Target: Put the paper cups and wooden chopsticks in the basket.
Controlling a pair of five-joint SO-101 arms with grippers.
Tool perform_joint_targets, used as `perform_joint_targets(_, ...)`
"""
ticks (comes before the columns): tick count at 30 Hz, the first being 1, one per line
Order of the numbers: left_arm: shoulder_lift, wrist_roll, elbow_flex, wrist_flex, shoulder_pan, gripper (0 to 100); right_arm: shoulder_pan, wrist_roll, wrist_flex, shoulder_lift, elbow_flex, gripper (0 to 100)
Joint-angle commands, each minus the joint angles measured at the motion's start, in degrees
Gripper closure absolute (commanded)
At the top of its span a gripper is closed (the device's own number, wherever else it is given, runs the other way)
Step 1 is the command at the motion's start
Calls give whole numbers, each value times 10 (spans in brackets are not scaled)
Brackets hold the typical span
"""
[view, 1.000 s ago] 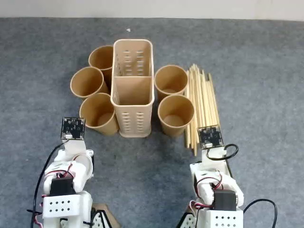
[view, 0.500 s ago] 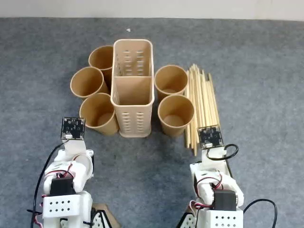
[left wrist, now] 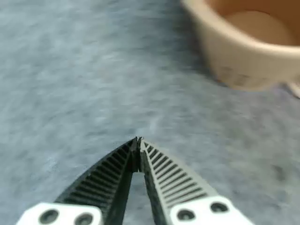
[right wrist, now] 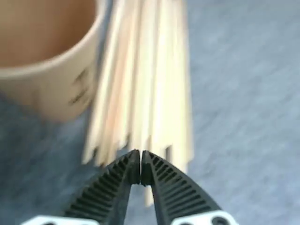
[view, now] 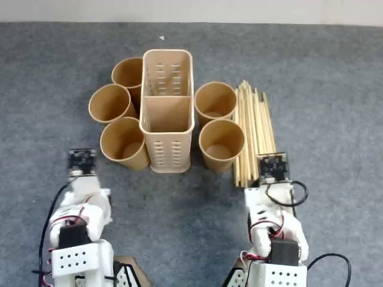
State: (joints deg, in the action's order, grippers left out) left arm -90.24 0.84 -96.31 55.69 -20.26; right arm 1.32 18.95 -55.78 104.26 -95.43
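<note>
A cream perforated basket [view: 167, 107] stands at the table's middle back. Three brown paper cups [view: 124, 143] sit to its left and two [view: 221, 144] to its right. A bundle of wooden chopsticks [view: 255, 133] lies flat beside the right cups. My left gripper [left wrist: 138, 149] is shut with nothing in it, low over the carpet, with the nearest left cup [left wrist: 248, 42] a little ahead. My right gripper [right wrist: 140, 161] is shut and empty at the near ends of the chopsticks [right wrist: 145, 84], next to a cup [right wrist: 44, 51].
Grey carpet [view: 335, 107] covers the table, with open floor on both outer sides and in front of the basket. A pale wall edge runs along the back.
Both arms have shifted: the left wrist camera moved left, the right wrist camera moved right, nearer the chopsticks' ends. Cups, basket and chopsticks stay put.
</note>
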Motion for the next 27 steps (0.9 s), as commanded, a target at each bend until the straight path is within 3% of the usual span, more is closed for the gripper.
perform_joint_targets(1, -3, 4, -7, -48, -98, 969, 56, 21, 24, 1, -9, 970)
perform_joint_targets(5, -4, 3, 9, -104, -207, 966, 69, 10, -2, -5, 79, 967)
perform_joint_targets(10, -3, 40, 105, -93, -280, 969, 34, 5, -81, -20, 226, 935)
perform_joint_targets(13, 0, 94, 234, 4, -278, 969, 10, -41, -96, -103, 316, 892)
perform_joint_targets(18, 4, 119, 446, 143, -205, 966, -31, -103, -112, -372, 508, 882)
perform_joint_targets(22, 67, 116, 543, 180, -165, 966, -67, -146, -153, -587, 651, 882)
perform_joint_targets(27, 298, 84, 655, 196, -159, 966, -117, -153, -145, -714, 713, 882)
